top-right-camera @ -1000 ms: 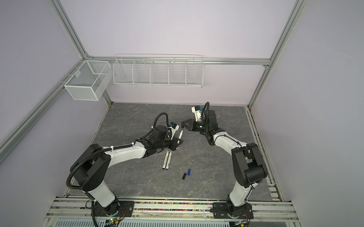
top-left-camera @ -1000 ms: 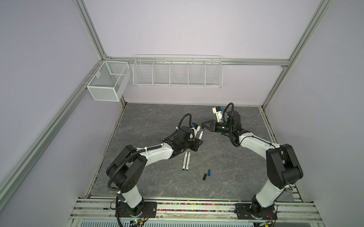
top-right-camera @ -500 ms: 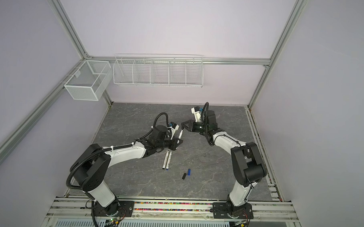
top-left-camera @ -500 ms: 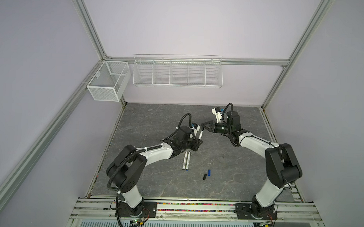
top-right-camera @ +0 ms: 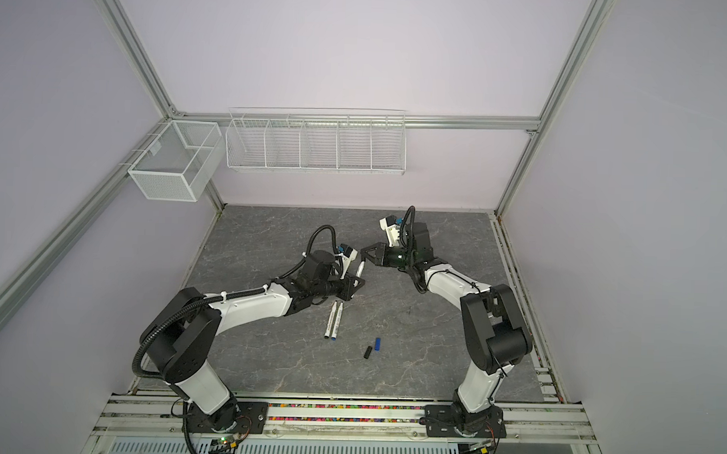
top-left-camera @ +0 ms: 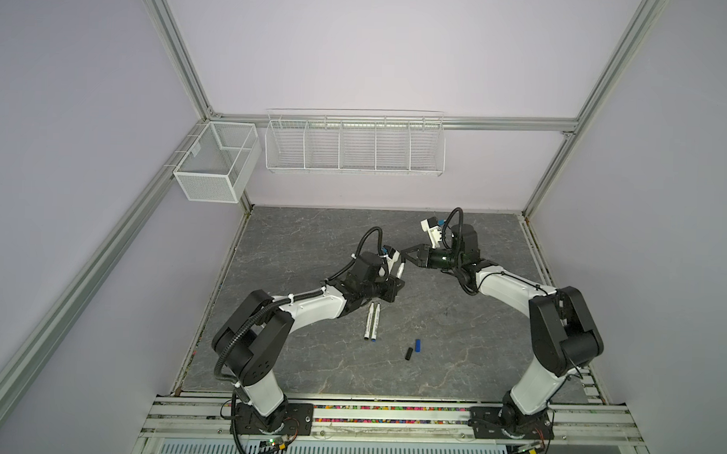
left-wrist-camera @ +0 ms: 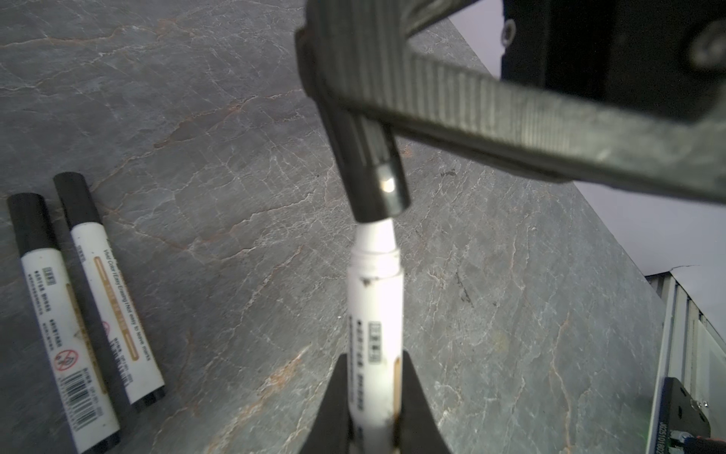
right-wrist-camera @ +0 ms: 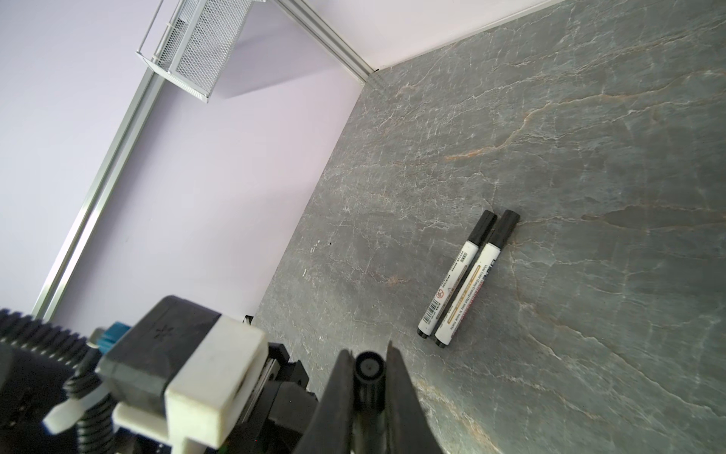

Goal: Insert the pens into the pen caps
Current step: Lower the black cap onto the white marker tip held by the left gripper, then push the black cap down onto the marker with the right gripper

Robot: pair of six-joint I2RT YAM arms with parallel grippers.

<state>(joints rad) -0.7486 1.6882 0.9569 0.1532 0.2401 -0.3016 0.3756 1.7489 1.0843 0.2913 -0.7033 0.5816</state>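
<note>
Our left hand point(left-wrist-camera: 373, 361) is clamped on a white pen point(left-wrist-camera: 375, 306). Our right hand point(right-wrist-camera: 368, 353) pinches a black cap point(left-wrist-camera: 375, 177), its mouth just over the pen's tip.

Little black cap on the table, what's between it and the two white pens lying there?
Nothing: only bare grey marbled tabletop separates the short black plastic cap from the two white marker pens, in both top views.

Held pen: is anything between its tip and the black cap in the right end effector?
Nothing visible does. In the left wrist view the pen in the left end effector has its tip at the mouth of the cap held by the right end effector; two other pens lie aside on the table.
</note>
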